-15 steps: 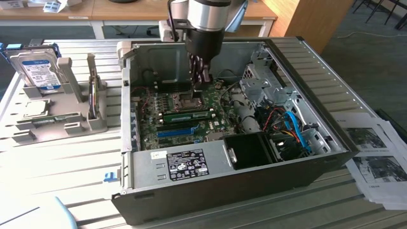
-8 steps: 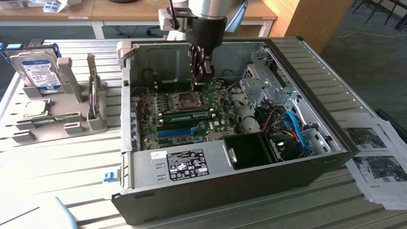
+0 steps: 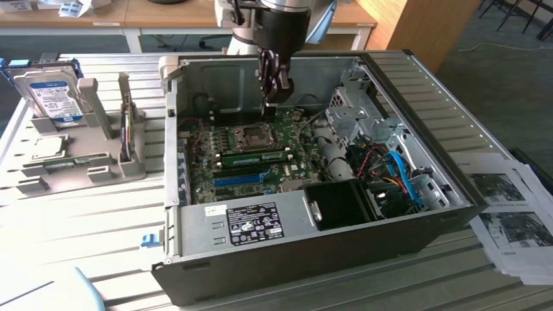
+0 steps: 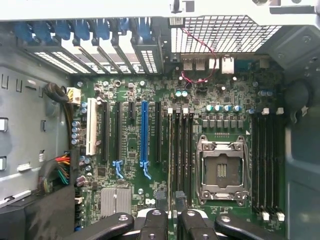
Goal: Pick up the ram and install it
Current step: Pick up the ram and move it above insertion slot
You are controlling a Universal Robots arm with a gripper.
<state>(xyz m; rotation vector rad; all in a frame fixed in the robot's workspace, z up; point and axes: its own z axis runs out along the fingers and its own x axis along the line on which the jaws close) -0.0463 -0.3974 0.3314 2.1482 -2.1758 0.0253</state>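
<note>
A ram point(image 3: 255, 157), a green stick with dark chips, sits flat in a slot on the motherboard, just below the CPU socket point(image 3: 256, 135). In the wrist view the ram point(image 4: 172, 155) appears edge-on as a thin line in the slots beside the socket point(image 4: 221, 170). My gripper point(image 3: 274, 100) hangs inside the open computer case, well above the board and slightly behind the stick. Its black fingers point(image 4: 152, 222) stand a little apart, and I see nothing between them, so the gripper point(image 4: 172, 220) is open.
The case walls point(image 3: 432, 110) enclose the board. A blue slot point(image 3: 237, 179) lies in front of the ram, and cables point(image 3: 397, 175) and a drive cage fill the exterior view's right side. A grey holder point(image 3: 69, 165) carries a hard drive point(image 3: 52, 97) and a thin board on edge point(image 3: 128, 133). Papers point(image 3: 509, 207) lie beside the case.
</note>
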